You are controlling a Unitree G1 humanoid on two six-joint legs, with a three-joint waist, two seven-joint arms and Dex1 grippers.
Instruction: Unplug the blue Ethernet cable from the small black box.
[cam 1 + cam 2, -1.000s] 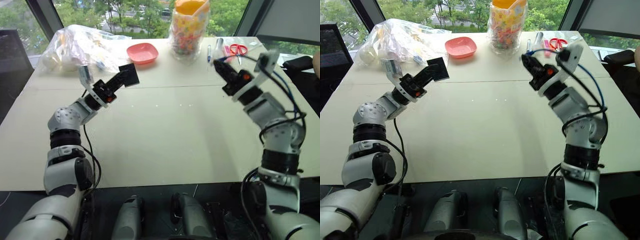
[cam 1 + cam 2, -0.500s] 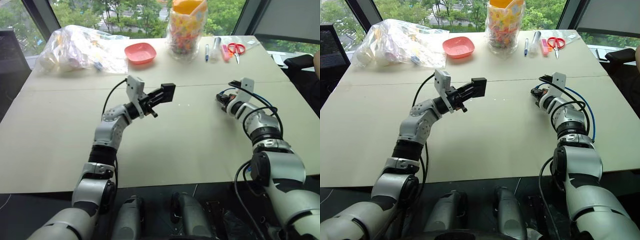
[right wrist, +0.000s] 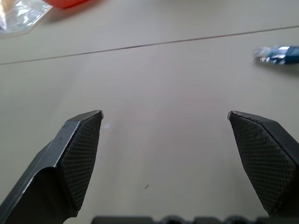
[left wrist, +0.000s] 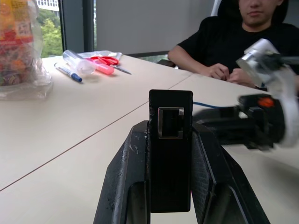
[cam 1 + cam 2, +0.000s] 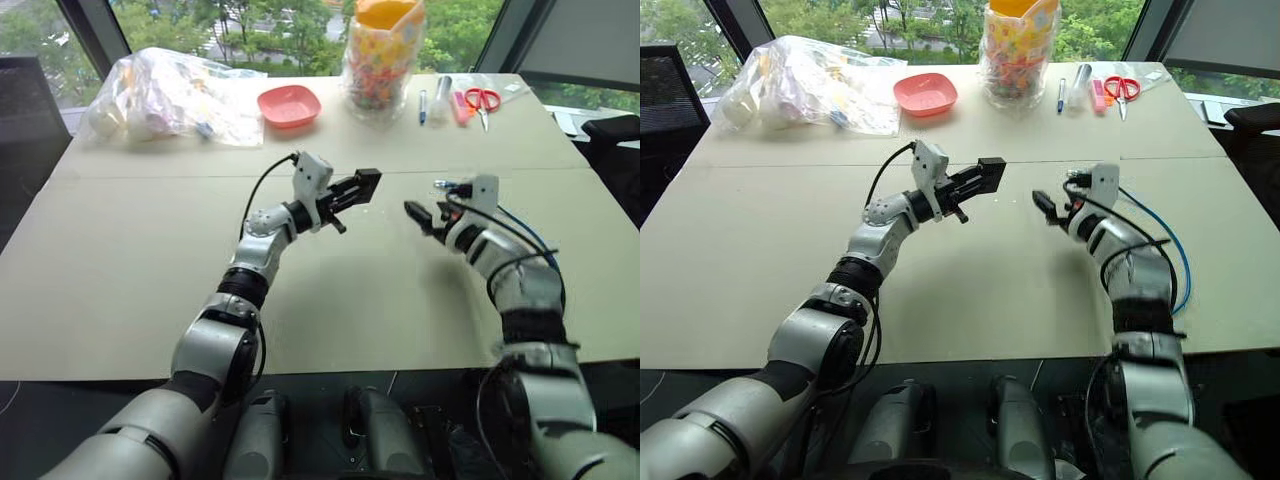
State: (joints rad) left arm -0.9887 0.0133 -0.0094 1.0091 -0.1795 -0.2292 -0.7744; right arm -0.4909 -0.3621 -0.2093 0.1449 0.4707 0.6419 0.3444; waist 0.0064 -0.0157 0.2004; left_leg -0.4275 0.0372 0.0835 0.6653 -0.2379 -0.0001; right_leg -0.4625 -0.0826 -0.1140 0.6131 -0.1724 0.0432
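blue ethernet cable [image 5: 1168,238] now lies loose on the tabletop [image 5: 990,290] to the right, running along the right arm and curving toward the near right edge; its plug end [image 3: 276,53] rests flat on the surface beside the right tool's open fingers. small black box [image 4: 170,140] is clamped edge-on between the fingers of the left tool [image 5: 352,190], lifted above the middle of the tabletop, and its port faces out with nothing in it.

a second ago both arms were raised and far apart, the right tool closed near the scissors [image 5: 482,98] with the cable at its tip. since then the right arm has dropped low, and the right tool [image 5: 432,218] has spread wide and let go of the cable; it holds nothing. the left tool has swung the box right toward the centre and rolled it, staying shut on it.

judging from the bare port and the freed plug, the unplugging looks finished; what remains, if anything, is setting the box down. a seated person [image 4: 233,42] is at the right side of the tabletop.
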